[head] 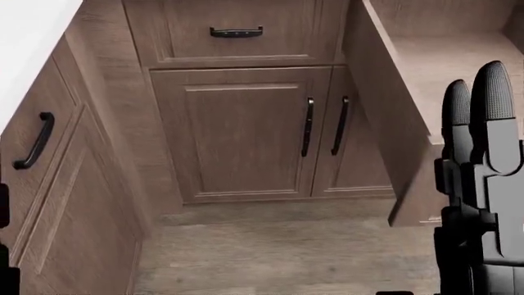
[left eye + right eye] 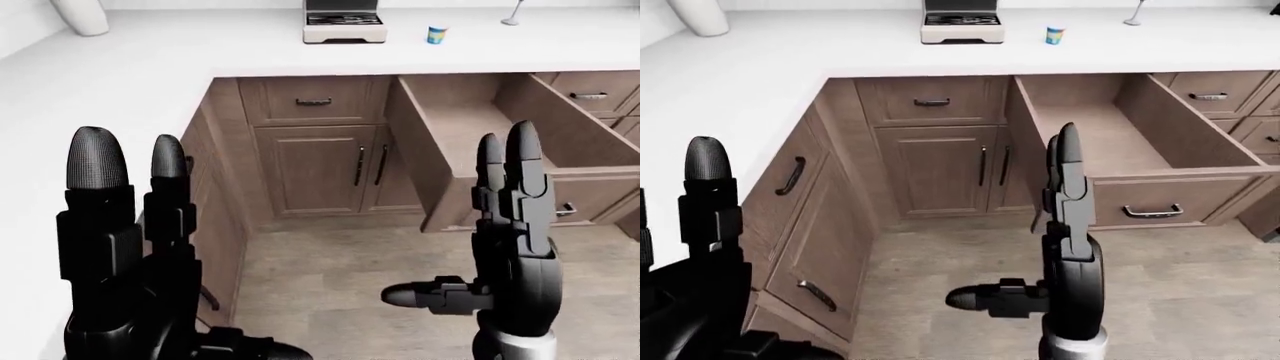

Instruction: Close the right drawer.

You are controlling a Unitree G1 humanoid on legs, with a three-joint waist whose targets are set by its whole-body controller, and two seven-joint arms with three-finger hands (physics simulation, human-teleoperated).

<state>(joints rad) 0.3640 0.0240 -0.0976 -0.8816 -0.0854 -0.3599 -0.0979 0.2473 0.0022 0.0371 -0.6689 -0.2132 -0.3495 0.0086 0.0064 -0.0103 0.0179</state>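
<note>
White counter (image 2: 790, 60) wraps the corner, brown cabinets below. The drawer (image 2: 1140, 150) is pulled wide open at the right of the eye views, handle (image 2: 1152, 212) facing the floor side. Both hands are raised with fingers straight up and spread, holding nothing: left hand (image 2: 130, 255), right hand (image 2: 1065, 247). Toaster (image 2: 962, 19) and a small can (image 2: 1055, 34) sit up top.

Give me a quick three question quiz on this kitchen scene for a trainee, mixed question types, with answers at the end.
1. True or false: the drawer stands pulled out and empty.
2. The right hand is: A) gripping the drawer handle, B) raised with fingers open, touching nothing, C) on the counter.
3. What small object sits on the counter just right of the toaster?

Key: 1 true. 2 B. 3 a small blue and yellow can.
</note>
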